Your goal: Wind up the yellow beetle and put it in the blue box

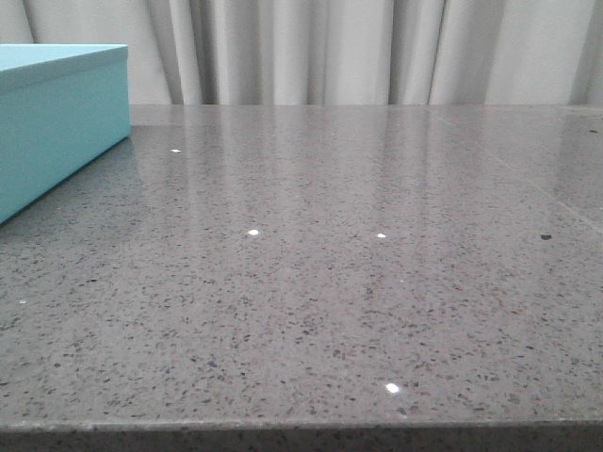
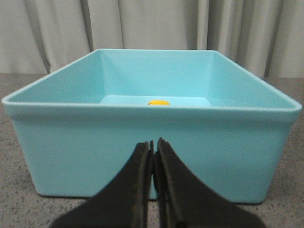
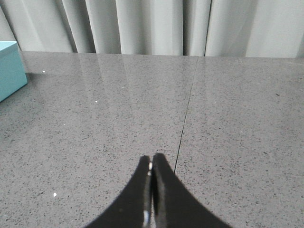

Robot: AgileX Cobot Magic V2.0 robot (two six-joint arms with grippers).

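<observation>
The blue box (image 1: 57, 122) stands at the table's far left in the front view. In the left wrist view the blue box (image 2: 152, 156) fills the frame, open-topped. Only the roof of the yellow beetle (image 2: 158, 102) shows above the near rim, inside the box toward its far wall. My left gripper (image 2: 154, 142) is shut and empty, just in front of the box's near wall. My right gripper (image 3: 151, 158) is shut and empty, well above bare table to the right of the box (image 3: 10, 69). Neither gripper shows in the front view.
The grey speckled stone table (image 1: 330, 282) has a thin seam (image 3: 187, 109) running away from my right gripper. Pale curtains (image 1: 330, 47) hang behind the far edge. The table's near edge (image 1: 301, 428) runs along the bottom of the front view.
</observation>
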